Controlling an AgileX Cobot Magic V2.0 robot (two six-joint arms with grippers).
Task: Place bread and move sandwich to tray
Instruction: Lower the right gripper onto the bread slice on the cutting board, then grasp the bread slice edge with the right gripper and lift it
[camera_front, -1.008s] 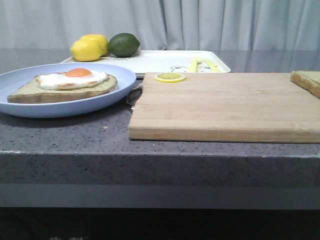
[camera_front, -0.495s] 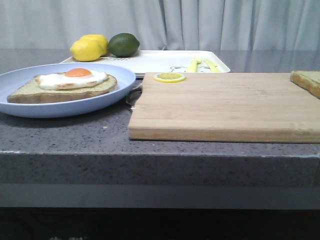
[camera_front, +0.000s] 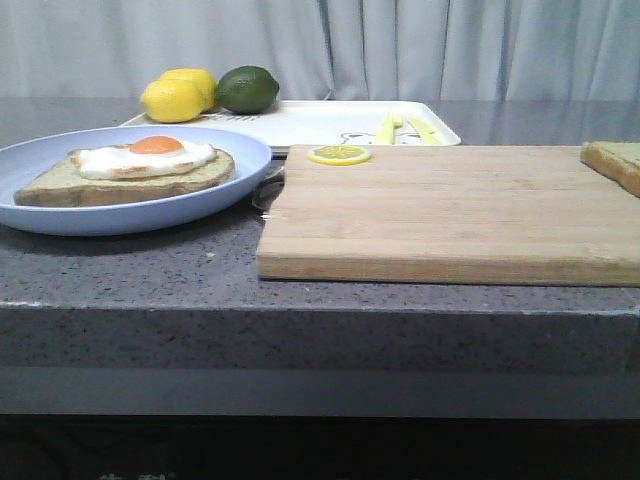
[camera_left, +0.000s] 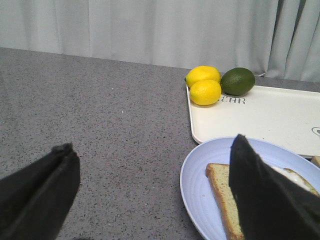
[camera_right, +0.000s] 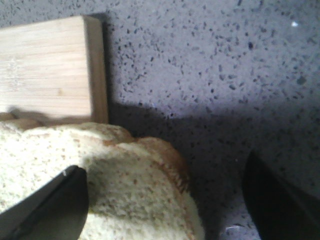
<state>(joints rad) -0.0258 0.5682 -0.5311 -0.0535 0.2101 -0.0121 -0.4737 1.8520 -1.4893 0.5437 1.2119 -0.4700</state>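
Note:
The bread (camera_front: 614, 162) lies at the right end of the wooden cutting board (camera_front: 450, 210), cut off by the front view's edge. In the right wrist view the bread (camera_right: 125, 195) overhangs the board's corner (camera_right: 50, 65). My right gripper (camera_right: 162, 164) is open, with one finger over the slice and the other over the bare counter. The sandwich (camera_front: 130, 170) is one slice topped with a fried egg on the pale blue plate (camera_front: 60, 215). My left gripper (camera_left: 151, 143) is open above the counter beside that plate (camera_left: 197, 175). The white tray (camera_front: 320, 122) lies behind. Neither gripper shows in the front view.
Two lemons (camera_front: 180, 95) and a lime (camera_front: 247, 88) sit at the tray's left end, and yellow cutlery (camera_front: 405, 130) at its right. A lemon slice (camera_front: 340, 154) rests on the board's back left corner. The counter's front edge (camera_front: 320, 315) runs close below the board.

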